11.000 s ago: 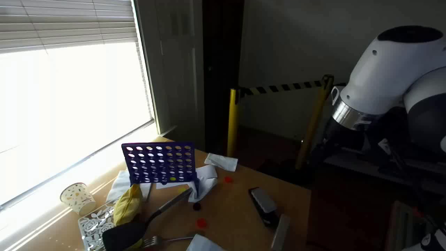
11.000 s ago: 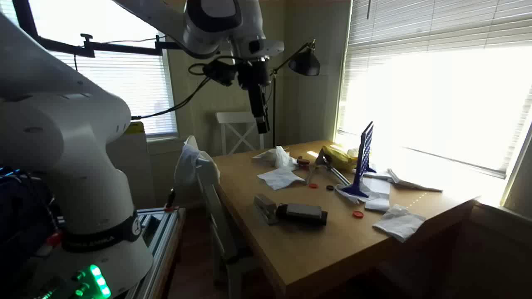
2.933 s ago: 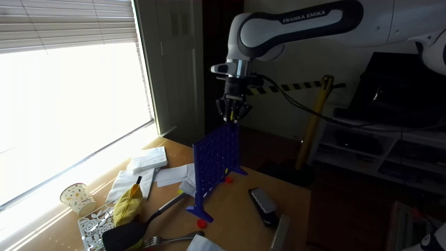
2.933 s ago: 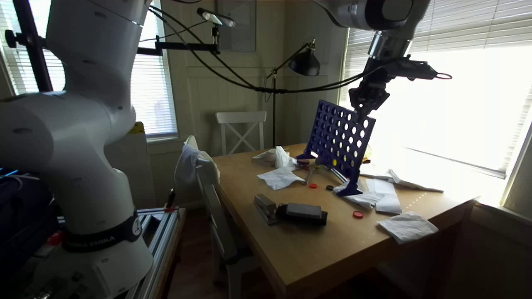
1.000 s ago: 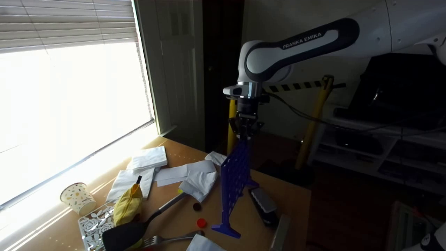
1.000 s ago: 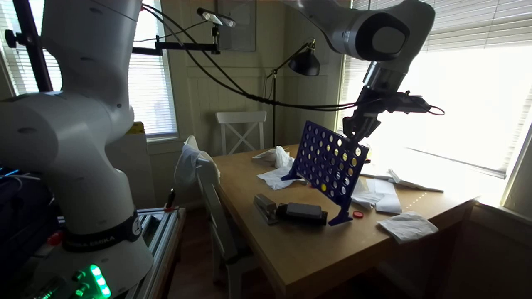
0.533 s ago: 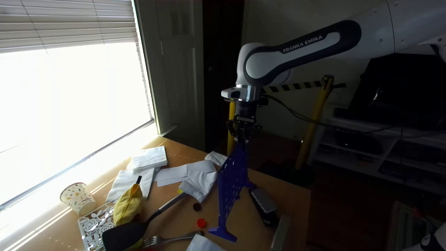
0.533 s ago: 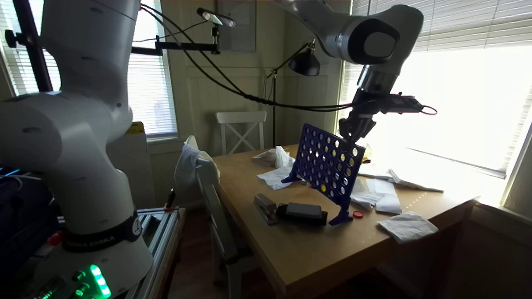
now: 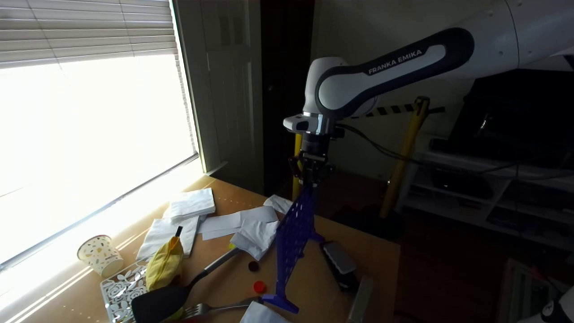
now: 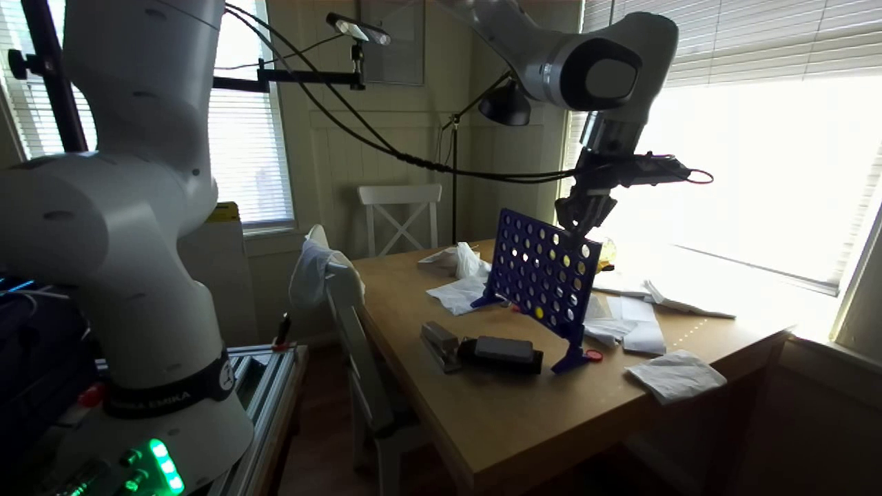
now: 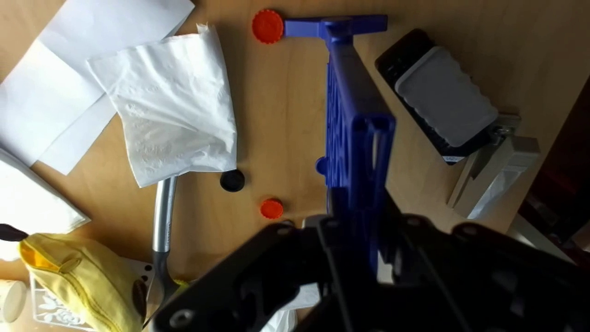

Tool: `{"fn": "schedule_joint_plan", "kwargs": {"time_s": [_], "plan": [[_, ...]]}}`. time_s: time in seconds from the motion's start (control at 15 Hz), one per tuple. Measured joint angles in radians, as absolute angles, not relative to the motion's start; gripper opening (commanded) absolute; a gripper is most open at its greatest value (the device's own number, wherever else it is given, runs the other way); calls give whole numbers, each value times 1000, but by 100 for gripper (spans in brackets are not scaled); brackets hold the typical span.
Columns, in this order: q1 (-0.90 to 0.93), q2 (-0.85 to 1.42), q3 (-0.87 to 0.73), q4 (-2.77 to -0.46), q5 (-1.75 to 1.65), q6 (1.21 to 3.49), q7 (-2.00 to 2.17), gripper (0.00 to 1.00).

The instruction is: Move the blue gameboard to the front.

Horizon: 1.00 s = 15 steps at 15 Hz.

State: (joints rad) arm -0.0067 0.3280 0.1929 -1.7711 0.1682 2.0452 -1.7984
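Poking in well left of the gripper [image 11: 364, 203] in the wrist view, a cup [image 11: 11, 299] is cut off at the edge. Nearer come a yellow pouch [image 11: 90, 281], a metal-handled spatula [image 11: 163, 216] partly hidden by a crinkled napkin [image 11: 170, 110], and a ridged red disc [image 11: 267, 26]. Blurred, the gripper pinches the upright blue gameboard [image 11: 359, 101] by its top edge, one end hidden beneath, long axis running up and down the view, holed face leftward. Whether it touches the table [image 11: 286, 115] is unclear. Rightward lie a black box [image 11: 442, 94] with a wavy grey top and a stapler [image 11: 495, 177].
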Motion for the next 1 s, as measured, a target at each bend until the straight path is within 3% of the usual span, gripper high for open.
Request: {"fn": "schedule_joint_plan", "kwargs": {"time_s": [0.53,0.6,0.67,0.73,1.0], "plan": [[-4,283,192,-1856,157,2143,-1796,4],[-3,278,192,-1865,156,2153,-1796,8],[-1,274,192,-1873,156,2161,-1796,43],[0,270,192,-1879,156,2168,-1795,44],[3,264,192,-1897,156,2178,-1793,70]]}}
